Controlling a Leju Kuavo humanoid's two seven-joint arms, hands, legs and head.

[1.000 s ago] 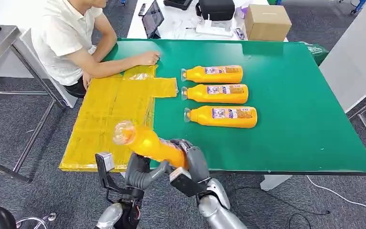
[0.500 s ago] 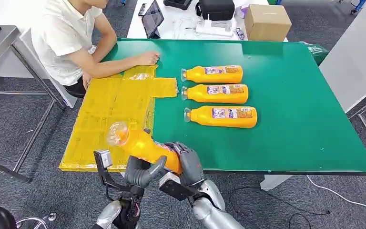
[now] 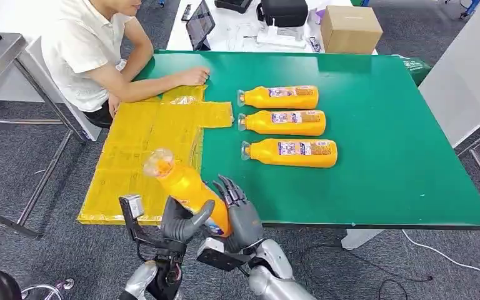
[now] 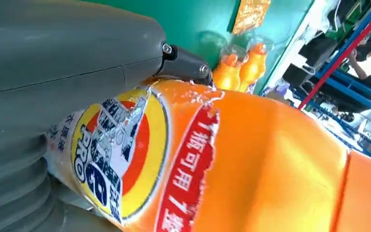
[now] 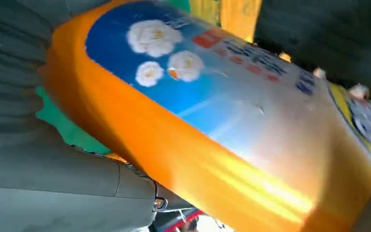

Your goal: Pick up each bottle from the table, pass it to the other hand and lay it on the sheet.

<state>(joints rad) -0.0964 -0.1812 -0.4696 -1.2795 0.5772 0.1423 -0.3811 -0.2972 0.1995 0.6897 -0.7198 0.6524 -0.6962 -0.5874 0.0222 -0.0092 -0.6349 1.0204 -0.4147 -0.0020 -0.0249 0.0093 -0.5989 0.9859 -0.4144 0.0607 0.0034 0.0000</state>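
Nearest us, our left hand grips the lower body of the orange bottle, thumb wrapped across its front. Since a second ago our right hand has let go: its fingers now stand straight and spread beside the bottle, apart from it or barely grazing it, we cannot tell which. The bottle has swung more upright and tilts cap-first toward the yellow sheet, held in the air over the table's near edge.

In the left wrist view our grey fingers show against the bottle; the right wrist view is blurred, with the label hard to read.

On the green table we count three more bottles lying on their sides in a row, caps toward the sheet: near, middle, far. That makes four bottles, one sheet.

Beyond, a seated person rests a hand at the sheet's far edge.
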